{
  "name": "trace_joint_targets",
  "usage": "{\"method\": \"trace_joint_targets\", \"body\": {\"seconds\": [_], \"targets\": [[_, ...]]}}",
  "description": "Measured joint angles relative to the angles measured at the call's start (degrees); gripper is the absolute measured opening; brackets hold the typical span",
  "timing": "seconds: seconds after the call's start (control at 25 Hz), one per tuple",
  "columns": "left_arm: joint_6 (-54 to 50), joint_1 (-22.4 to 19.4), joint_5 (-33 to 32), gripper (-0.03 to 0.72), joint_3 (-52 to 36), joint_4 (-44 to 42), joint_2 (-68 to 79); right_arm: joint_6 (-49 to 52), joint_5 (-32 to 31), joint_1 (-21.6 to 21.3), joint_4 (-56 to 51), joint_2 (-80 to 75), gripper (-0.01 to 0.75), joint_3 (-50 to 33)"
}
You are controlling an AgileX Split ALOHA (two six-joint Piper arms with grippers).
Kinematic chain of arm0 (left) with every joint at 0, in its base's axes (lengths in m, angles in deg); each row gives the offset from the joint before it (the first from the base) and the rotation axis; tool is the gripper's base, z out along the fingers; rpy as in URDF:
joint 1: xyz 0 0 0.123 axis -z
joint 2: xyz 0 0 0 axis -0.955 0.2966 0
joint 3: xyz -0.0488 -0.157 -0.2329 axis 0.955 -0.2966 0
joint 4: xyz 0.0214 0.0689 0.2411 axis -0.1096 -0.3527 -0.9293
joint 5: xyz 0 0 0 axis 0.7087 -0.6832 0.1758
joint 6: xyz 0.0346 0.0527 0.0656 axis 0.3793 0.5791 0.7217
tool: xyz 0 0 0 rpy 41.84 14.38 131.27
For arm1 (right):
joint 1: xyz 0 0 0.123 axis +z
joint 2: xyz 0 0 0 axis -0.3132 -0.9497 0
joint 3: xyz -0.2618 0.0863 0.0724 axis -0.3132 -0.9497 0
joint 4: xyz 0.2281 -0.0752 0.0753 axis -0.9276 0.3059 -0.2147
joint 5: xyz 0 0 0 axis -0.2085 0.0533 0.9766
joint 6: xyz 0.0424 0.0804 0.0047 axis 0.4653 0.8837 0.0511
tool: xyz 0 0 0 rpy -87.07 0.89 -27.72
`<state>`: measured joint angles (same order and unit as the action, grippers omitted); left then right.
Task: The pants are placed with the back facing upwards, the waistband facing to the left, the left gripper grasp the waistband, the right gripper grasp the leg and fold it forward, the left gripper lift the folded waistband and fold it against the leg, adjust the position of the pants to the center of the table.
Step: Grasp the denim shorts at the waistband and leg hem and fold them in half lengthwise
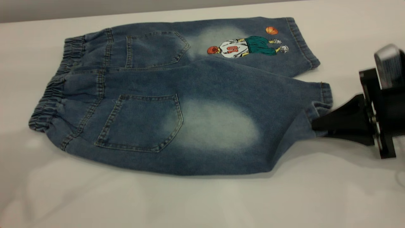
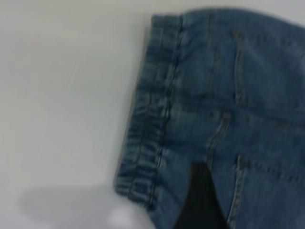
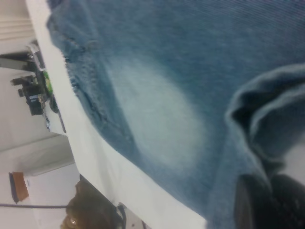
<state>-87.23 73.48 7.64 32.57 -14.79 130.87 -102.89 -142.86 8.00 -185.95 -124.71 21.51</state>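
The pants [image 1: 177, 98] lie flat on the table [image 1: 158, 202], back pockets up, with the waistband [image 1: 53, 91] at the left and the two legs running right. The step in hand looks like the first grasp: the right gripper [image 1: 316, 125] is pinched shut on the hem corner of the leg [image 1: 221, 126] — the near one with the pale oval — and the cloth bunches up at its fingertips. The left gripper [image 2: 200, 200] hangs over the denim just right of the waistband; only one dark finger shows, so I cannot tell whether it is open or holding anything. Next, I judge, the left must secure the waistband before both carry the near half over the far leg, where the embroidered player [image 1: 246, 47] lies. Nothing on the table blocks that fold — clutter shows only beyond its edge.
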Motion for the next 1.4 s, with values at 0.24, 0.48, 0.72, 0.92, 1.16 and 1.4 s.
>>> {"method": "trace_joint_targets", "body": {"seconds": [0.24,0.48,0.72,0.92,1.16,1.4], "targets": [[-0.1,0.0,3.0,0.47,0.0,0.0,7.9,0.0,4.2,0.0,3.2,7.8,0.017,0.0],[-0.1,0.0,4.5,0.47,0.0,0.1,16.2,0.0,7.7,0.0,5.4,12.5,0.017,-0.1],[-0.1,0.0,10.0,0.47,0.0,0.1,24.8,0.0,8.5,0.0,5.6,12.4,0.017,-0.1],[-0.1,0.0,14.1,0.47,0.0,0.1,32.5,0.0,8.5,0.0,5.6,12.4,0.017,-0.1],[-0.1,0.0,19.4,0.47,0.0,0.1,38.0,0.0,8.5,0.0,5.5,12.3,0.017,0.0],[0.0,0.0,22.5,0.47,0.0,0.0,38.7,0.0,8.5,0.0,5.4,12.3,0.017,0.0]]}}
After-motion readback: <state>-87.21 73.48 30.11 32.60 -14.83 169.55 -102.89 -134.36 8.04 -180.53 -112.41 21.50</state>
